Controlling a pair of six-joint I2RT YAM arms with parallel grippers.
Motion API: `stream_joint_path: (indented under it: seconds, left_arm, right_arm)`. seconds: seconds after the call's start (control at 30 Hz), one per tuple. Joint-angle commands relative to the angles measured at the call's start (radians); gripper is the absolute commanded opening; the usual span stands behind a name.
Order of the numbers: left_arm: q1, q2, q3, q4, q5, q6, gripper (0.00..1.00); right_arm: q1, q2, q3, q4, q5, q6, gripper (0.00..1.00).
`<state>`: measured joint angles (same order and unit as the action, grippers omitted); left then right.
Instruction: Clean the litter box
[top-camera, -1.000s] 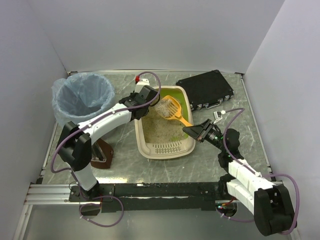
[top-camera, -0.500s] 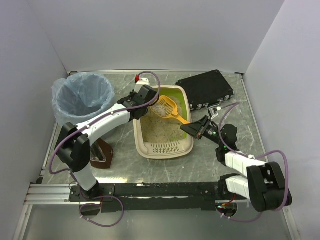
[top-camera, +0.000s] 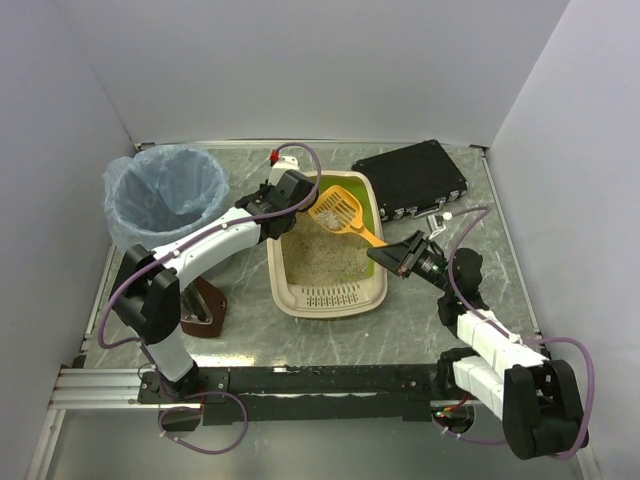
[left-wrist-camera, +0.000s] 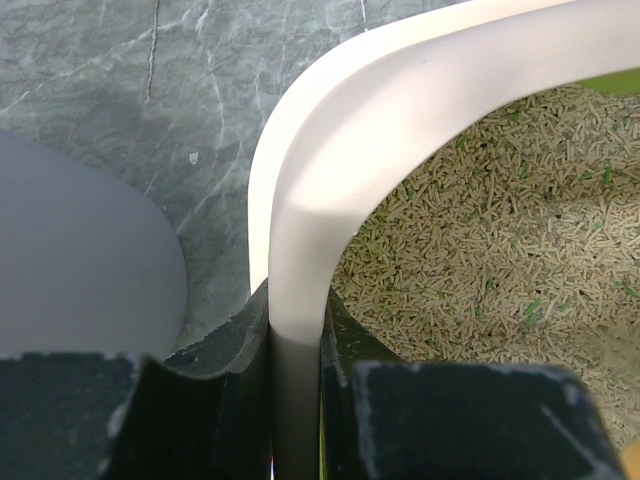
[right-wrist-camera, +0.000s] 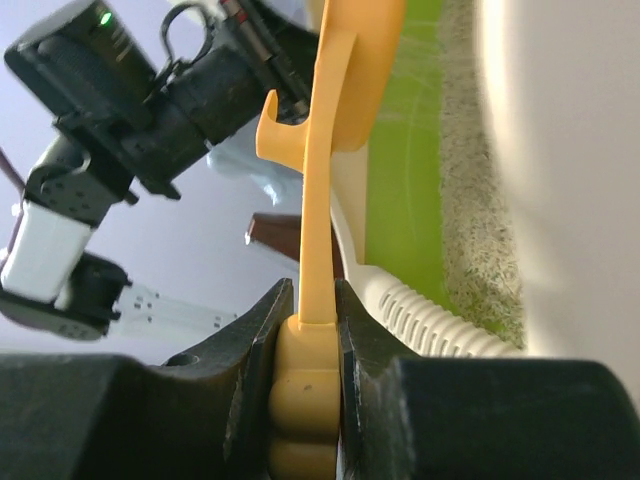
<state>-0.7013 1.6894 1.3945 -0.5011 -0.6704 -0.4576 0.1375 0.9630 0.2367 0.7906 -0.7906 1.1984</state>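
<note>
The beige litter box (top-camera: 283, 285) with a lime-green inner wall lies mid-table, sandy granules (left-wrist-camera: 500, 240) inside. My left gripper (top-camera: 298, 196) is shut on its rim (left-wrist-camera: 330, 170) at the far left corner, one finger inside and one outside. Its jaws (left-wrist-camera: 295, 400) press the rim. My right gripper (top-camera: 397, 256) is shut on the handle of an orange slotted scoop (top-camera: 337, 209), whose head hangs over the box's far end. In the right wrist view the scoop handle (right-wrist-camera: 318, 220) stands edge-on between the fingers of the right gripper (right-wrist-camera: 310, 400), beside the slotted grille (right-wrist-camera: 430, 320).
A round bin lined with a blue bag (top-camera: 165, 195) stands at the far left. A black case (top-camera: 410, 180) lies at the far right, close to the box. A brown object (top-camera: 205, 305) sits by the left arm's base. Cables loop around both arms.
The scoop head has lifted a little and moved toward the box's far end, and fewer granules show in it than earlier. The right arm's elbow shifted. The left gripper has kept its hold.
</note>
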Motion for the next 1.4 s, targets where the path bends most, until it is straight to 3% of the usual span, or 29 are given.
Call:
stream_joint_path:
  seconds: [0.0,0.07,0.2,0.3,0.43,0.53,0.63,0.8,0.9,1.0,1.13,1.23,1.37]
  left_arm:
    - [0.002,-0.080,0.069,0.176,-0.043,-0.067,0.01]
    - [0.002,-0.083,0.064,0.176,-0.050,-0.069,0.01]
    - [0.002,-0.077,0.070,0.164,-0.040,-0.078,0.01]
    - [0.002,-0.079,0.064,0.159,-0.061,-0.075,0.01]
    - [0.003,-0.085,0.061,0.161,-0.064,-0.076,0.01]
    - [0.003,-0.086,0.058,0.164,-0.064,-0.076,0.01]
    - [0.005,-0.079,0.051,0.185,-0.043,-0.088,0.01]
    - [0.005,-0.059,0.070,0.161,-0.043,-0.087,0.01]
    - [0.008,-0.057,0.064,0.165,-0.026,-0.093,0.01]
    - [0.013,-0.051,0.064,0.159,-0.020,-0.093,0.01]
    - [0.023,-0.040,0.060,0.144,-0.011,-0.111,0.01]
    - [0.026,-0.062,0.040,0.165,0.002,-0.109,0.01]
    - [0.036,-0.097,-0.014,0.237,0.031,-0.081,0.01]
  right_arm:
    - [-0.005,-0.050,0.073,-0.143,0.000,-0.106,0.00]
    - [-0.007,-0.084,0.066,-0.220,0.089,-0.144,0.00]
    - [0.016,0.022,0.053,0.060,-0.016,0.001,0.00]
    - [0.007,0.005,0.050,-0.066,0.048,-0.072,0.00]
    - [0.010,-0.015,0.139,-0.224,-0.013,-0.198,0.00]
    - [-0.001,-0.102,0.168,-0.430,0.129,-0.310,0.00]
    - [0.037,-0.011,0.150,-0.216,0.000,-0.188,0.00]
    - [0.013,-0.033,0.119,-0.262,0.040,-0.227,0.00]
    - [0.025,-0.015,0.147,-0.231,-0.035,-0.218,0.00]
    - [0.016,-0.055,0.180,-0.397,0.054,-0.321,0.00]
    - [0.016,-0.041,0.165,-0.280,-0.038,-0.275,0.00]
    - [0.011,-0.082,0.171,-0.397,-0.036,-0.394,0.00]
    - [0.011,-0.124,0.161,-0.366,-0.036,-0.428,0.00]
